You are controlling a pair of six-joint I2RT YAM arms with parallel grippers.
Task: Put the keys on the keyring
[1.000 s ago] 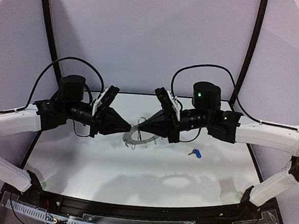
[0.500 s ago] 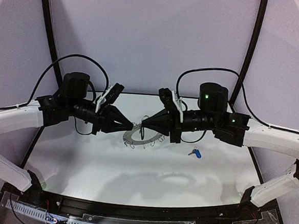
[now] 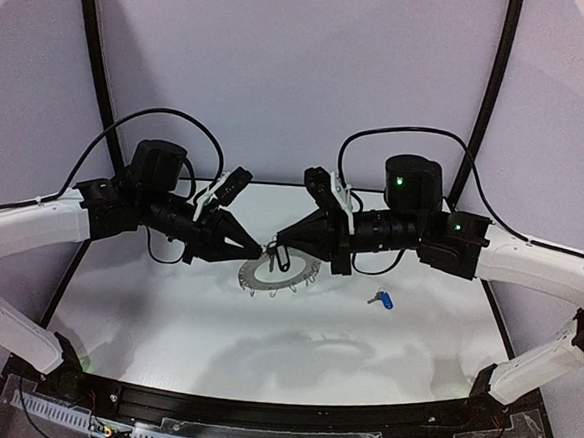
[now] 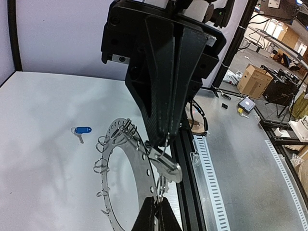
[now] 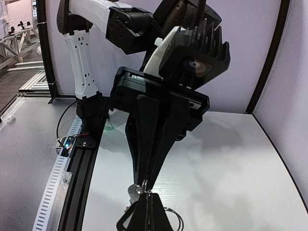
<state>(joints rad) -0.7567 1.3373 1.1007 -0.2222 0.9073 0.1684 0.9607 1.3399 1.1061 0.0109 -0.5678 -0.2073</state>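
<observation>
1. Starting at the near edge: a black slotted rail (image 3: pixel 258 412) is seen along the front of the white table (image 3: pixel 165 320), with both arm bases at its ends.
2. A small silver key with a bright blue plastic tag (image 3: pixel 383 300) is seen lying flat on the table, right of centre. It is well apart from both grippers and clear of the ring.
3. The flat light grey metal keyring (image 4: pixel 144 178), with its large centre hole and wire clips around the rim, is found mid-table, left of the blue-tagged key. Whether its far edge is lifted off the surface cannot be told.
4. The two black grippers are brought tip to tip above the keyring's far rim, with the arms coming in from opposite sides.
5. The left gripper (image 3: pixel 258 247) is seen fully closed. In the left wrist view a thin wire clip (image 4: pixel 161 185) rises straight out of its pinched fingertips, so the grip is taken to be on that clip.
6. The right gripper (image 3: pixel 276 245) is likewise fully closed. A second small silver key (image 4: pixel 168 166) is seen hard against its tip, just above the clip, and appears to be pinched there.
7. That silver key is positioned over the keyring's rim, between the two sets of fingertips. Whether it is threaded onto the clip cannot be told.
8. Behind the table a pale lilac wall (image 3: pixel 302 79) is seen, with black cables (image 3: pixel 159 119) looped above each arm.
</observation>
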